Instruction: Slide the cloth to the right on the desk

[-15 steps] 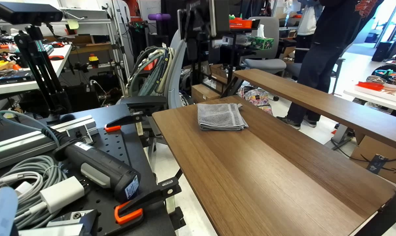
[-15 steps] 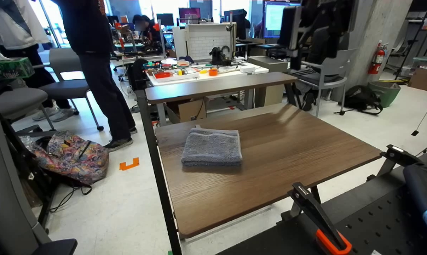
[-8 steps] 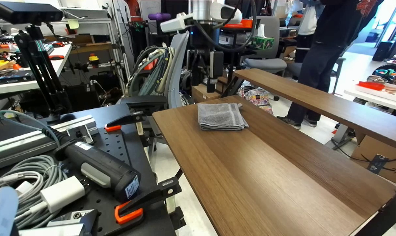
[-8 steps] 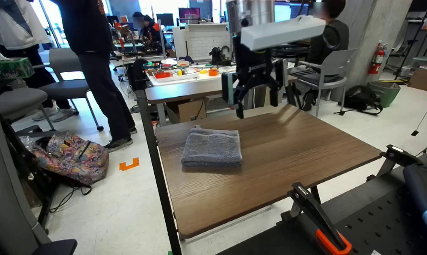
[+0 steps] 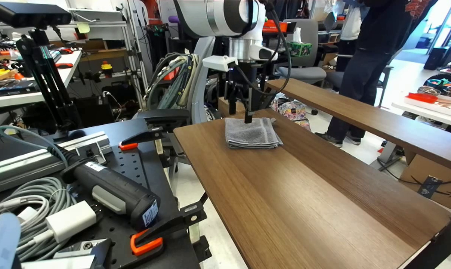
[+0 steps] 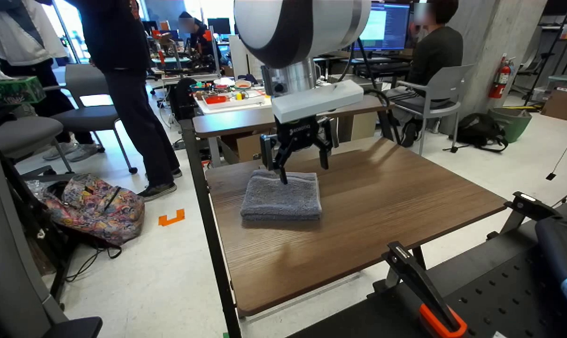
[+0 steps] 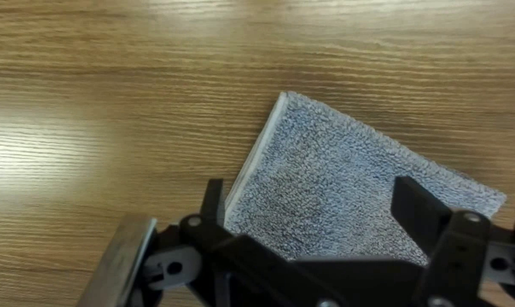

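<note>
The grey folded cloth (image 5: 249,136) lies flat near one end of the brown wood-grain desk (image 5: 303,194). Both also show in the other exterior picture as the cloth (image 6: 281,202) and the desk (image 6: 382,202). My gripper (image 6: 304,174) is open and empty, pointing down over the cloth's edge; it also shows in an exterior view (image 5: 240,116). In the wrist view, the cloth (image 7: 321,170) lies beneath my spread fingers (image 7: 309,183). One finger is just outside the pale hemmed edge, the other over the cloth. Whether a fingertip touches the cloth is unclear.
A raised wooden shelf (image 5: 360,116) runs along the desk's long side. A black perforated table (image 5: 128,175) with orange-and-black clamps and a black handheld device (image 5: 113,190) stands along the opposite side. A black post (image 6: 208,225) stands at the desk's end near the cloth.
The arm has come down from high above the desk. The gripper has moved lower and over the cloth, staying open. The cloth has not moved.
</note>
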{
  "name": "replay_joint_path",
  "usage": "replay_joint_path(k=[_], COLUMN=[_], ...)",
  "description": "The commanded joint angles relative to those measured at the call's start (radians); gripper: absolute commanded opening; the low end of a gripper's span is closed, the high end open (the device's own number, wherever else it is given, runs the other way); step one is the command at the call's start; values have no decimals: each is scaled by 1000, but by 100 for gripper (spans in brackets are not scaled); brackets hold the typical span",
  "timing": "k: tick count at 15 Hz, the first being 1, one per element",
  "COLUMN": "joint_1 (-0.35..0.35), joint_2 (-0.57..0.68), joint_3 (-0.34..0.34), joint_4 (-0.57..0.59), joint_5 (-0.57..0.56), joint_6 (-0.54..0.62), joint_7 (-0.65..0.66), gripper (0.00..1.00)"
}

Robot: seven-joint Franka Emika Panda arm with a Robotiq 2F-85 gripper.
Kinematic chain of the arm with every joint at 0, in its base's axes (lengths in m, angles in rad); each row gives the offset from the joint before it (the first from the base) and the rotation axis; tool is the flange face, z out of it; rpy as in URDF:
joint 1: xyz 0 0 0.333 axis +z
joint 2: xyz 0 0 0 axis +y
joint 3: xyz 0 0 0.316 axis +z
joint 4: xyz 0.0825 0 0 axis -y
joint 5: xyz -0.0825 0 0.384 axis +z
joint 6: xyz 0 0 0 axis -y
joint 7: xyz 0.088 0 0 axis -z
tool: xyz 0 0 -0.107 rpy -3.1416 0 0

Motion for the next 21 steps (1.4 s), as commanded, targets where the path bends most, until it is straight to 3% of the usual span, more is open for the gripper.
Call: replay_joint_path(k=[1, 8, 21], joint_1=[54, 68, 71], joint_2=[130, 281, 405], joint_3=[-38, -63, -104], joint_4=[164, 370, 545], joint_5=[34, 89, 75], joint_6=[-35, -118, -212], joint_7=[18, 19, 14], gripper=[100, 100, 100])
